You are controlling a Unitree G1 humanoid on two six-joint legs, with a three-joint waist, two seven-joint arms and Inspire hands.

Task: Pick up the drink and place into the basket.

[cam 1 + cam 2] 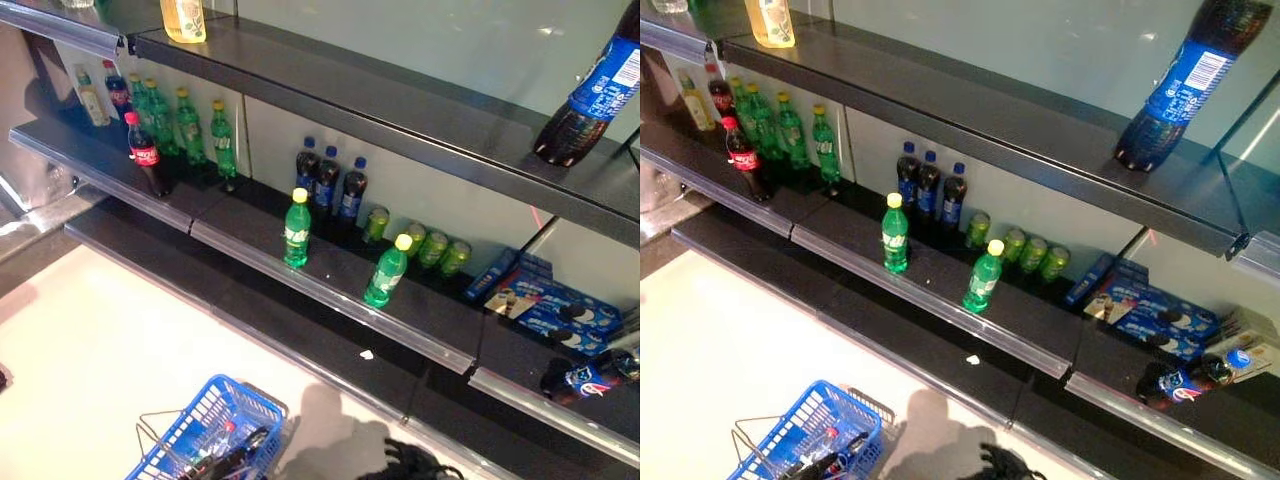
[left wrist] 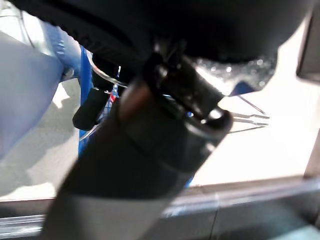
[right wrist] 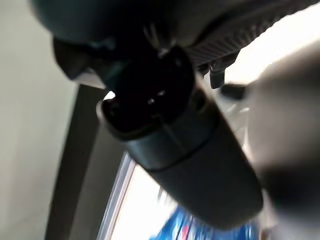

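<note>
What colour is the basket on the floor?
Blue, with thin metal wire handles. The basket shows best in the left eye view.

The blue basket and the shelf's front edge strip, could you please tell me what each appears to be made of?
The blue basket looks like moulded plastic, judging by its latticed walls and uniform colour, with thin wire handles that look like metal. The shelf's front edge strip seems clear glossy plastic: it is see-through and catches light. The shelf itself looks dark and matte, possibly painted metal.
</note>
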